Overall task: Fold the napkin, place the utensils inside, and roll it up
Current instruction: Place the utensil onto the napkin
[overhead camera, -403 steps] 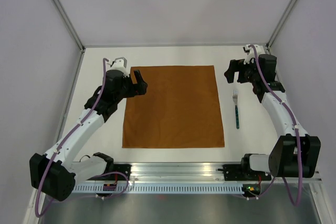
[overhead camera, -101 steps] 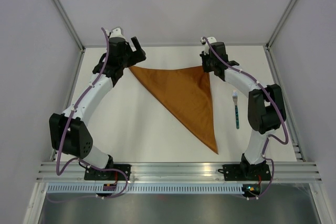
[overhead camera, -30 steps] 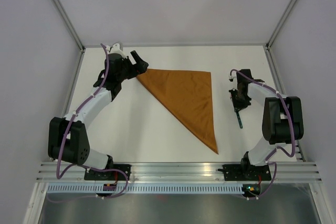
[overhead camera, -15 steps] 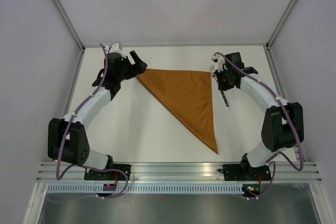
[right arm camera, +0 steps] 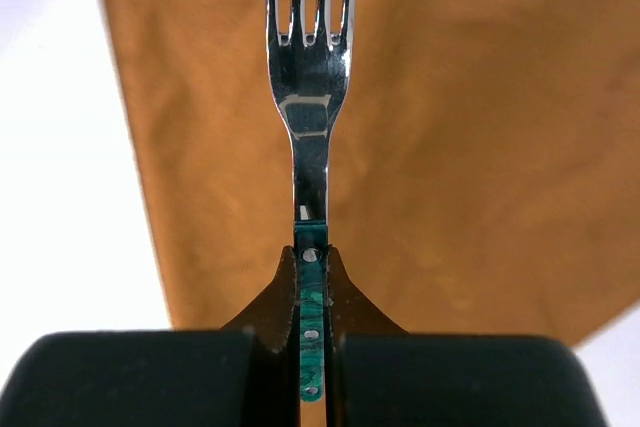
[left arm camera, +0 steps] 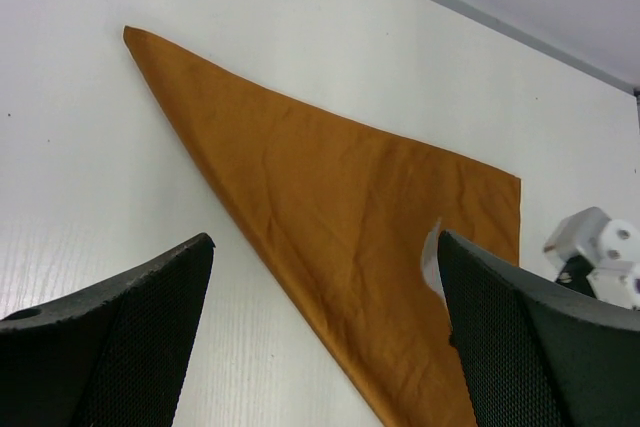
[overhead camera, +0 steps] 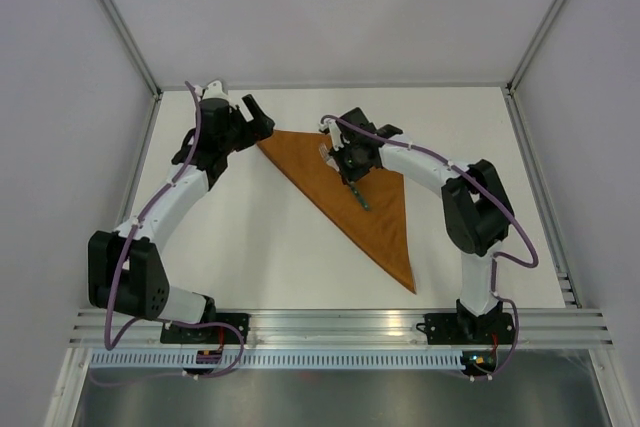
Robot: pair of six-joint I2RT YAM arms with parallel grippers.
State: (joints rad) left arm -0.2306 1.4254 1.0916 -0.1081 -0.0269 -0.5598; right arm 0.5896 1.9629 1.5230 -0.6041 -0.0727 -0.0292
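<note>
The fork (right arm camera: pixel 309 97), pinched in the right jaws, is to be laid flat on the napkin (overhead camera: pixel 385 217); the left jaws are spread.

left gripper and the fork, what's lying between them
The folded napkin: its rust-brown cloth spans the stretch from the left gripper to the fork held in the right gripper, seen in the top external view.
</note>
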